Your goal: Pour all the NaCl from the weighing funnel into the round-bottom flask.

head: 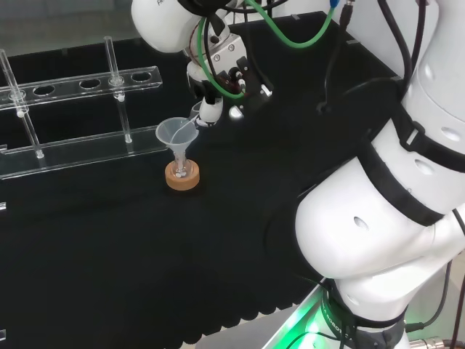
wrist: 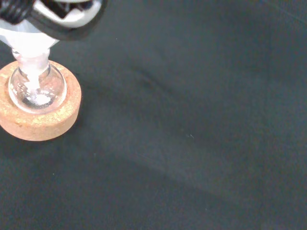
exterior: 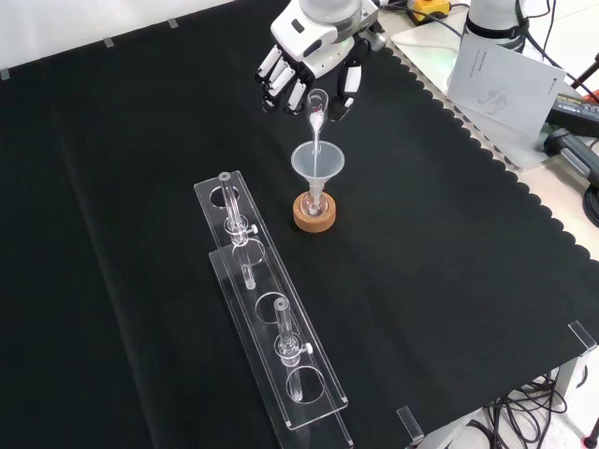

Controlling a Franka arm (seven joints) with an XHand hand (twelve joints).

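Note:
A small round-bottom flask point(wrist: 37, 91) sits in a cork ring point(head: 182, 177) near the middle of the cloth, with white grains at its bottom. A clear plastic funnel point(exterior: 317, 165) stands in its neck. The hand point(exterior: 309, 58) hovers just above it, fingers curled round a slim glass weighing funnel point(exterior: 317, 120). That weighing funnel is tipped steeply, its narrow spout reaching into the plastic funnel's bowl. In the head view the hand point(head: 218, 76) is right of and above the plastic funnel point(head: 176, 136).
A long clear acrylic rack point(exterior: 267, 313) with holes and posts lies in front of the flask in the front view; in the head view the rack point(head: 80, 116) is to the flask's left. The cloth's scalloped edge point(exterior: 496, 173) runs at the right in the front view.

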